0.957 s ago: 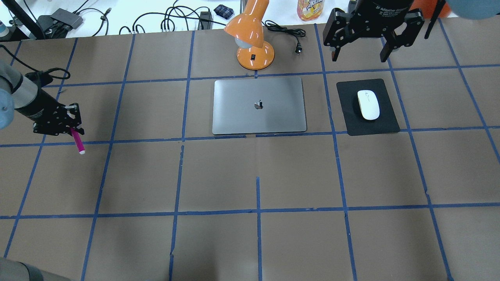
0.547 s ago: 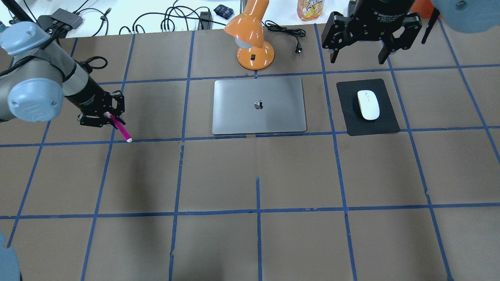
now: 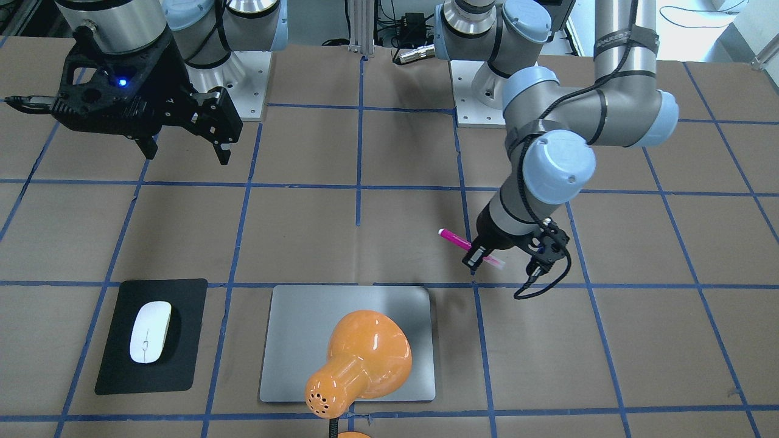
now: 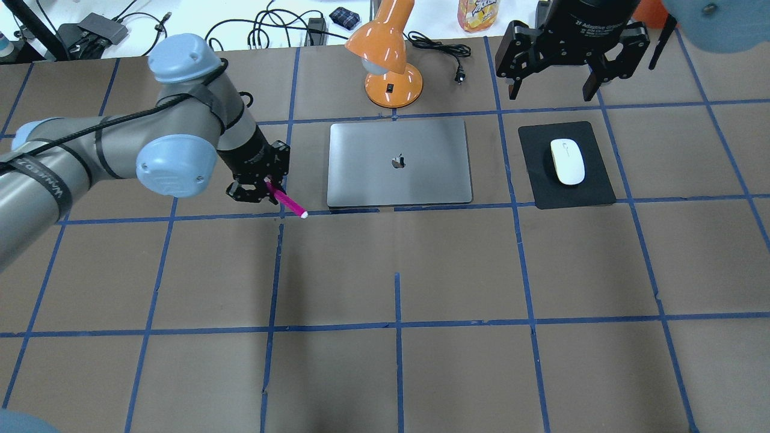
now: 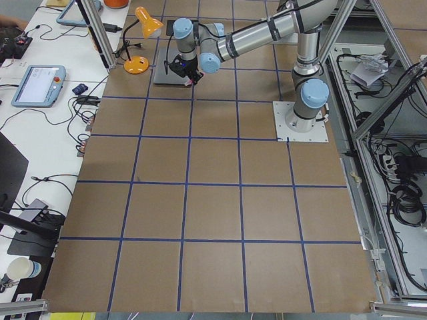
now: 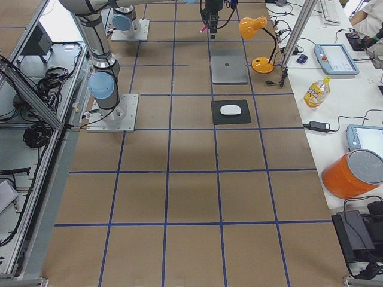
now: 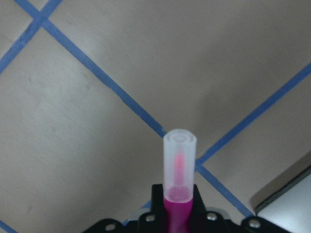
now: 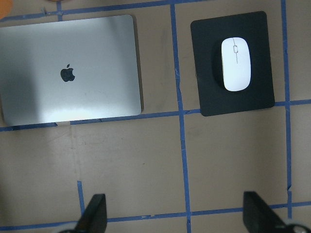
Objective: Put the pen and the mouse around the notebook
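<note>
Pen (image 4: 287,205) clamped in the closed left gripper (image 4: 263,188), slanting down, barrel end foremost, over a tape line just beside the notebook (image 4: 399,162)'s near-left corner, apart from its edge. Wide stretch of taped table (image 4: 457,270) along the notebook's near side. Magenta barrel, translucent whitish cap. Mouse (image 4: 567,161) on a black mat (image 4: 544,192), well apart. Right gripper (image 4: 551,93) spread wide beyond the mat.
</note>
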`<state>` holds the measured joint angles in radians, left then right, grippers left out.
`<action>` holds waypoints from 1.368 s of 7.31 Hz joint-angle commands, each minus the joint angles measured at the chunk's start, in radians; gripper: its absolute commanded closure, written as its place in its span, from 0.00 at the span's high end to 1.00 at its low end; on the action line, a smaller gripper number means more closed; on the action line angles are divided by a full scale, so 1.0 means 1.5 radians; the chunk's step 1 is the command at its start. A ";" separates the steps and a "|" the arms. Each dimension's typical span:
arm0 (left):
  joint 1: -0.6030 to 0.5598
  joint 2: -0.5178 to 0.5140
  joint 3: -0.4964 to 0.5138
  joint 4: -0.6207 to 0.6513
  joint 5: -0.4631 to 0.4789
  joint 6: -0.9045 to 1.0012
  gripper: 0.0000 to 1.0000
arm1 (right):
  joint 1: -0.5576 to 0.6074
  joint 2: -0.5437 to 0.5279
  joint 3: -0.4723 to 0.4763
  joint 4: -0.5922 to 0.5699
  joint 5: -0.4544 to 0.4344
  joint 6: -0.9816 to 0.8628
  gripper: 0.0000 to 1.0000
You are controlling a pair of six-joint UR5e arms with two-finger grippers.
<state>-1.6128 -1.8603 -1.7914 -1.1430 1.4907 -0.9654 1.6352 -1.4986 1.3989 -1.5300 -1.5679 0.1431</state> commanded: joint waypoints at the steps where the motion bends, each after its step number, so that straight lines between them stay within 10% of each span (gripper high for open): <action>1: -0.079 -0.010 0.000 0.021 -0.003 -0.187 0.00 | 0.000 0.000 0.000 0.001 -0.002 -0.001 1.00; 5: -0.169 -0.063 -0.034 0.185 -0.052 -0.493 0.00 | 0.000 0.001 0.001 0.001 0.000 -0.004 1.00; 10: -0.221 -0.090 -0.040 0.202 -0.056 -0.580 0.00 | 0.000 0.001 0.000 0.001 0.001 -0.002 1.00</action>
<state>-1.9381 -1.9946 -1.8487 -0.8436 1.4075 -1.8304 1.6352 -1.4972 1.3991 -1.5290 -1.5663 0.1395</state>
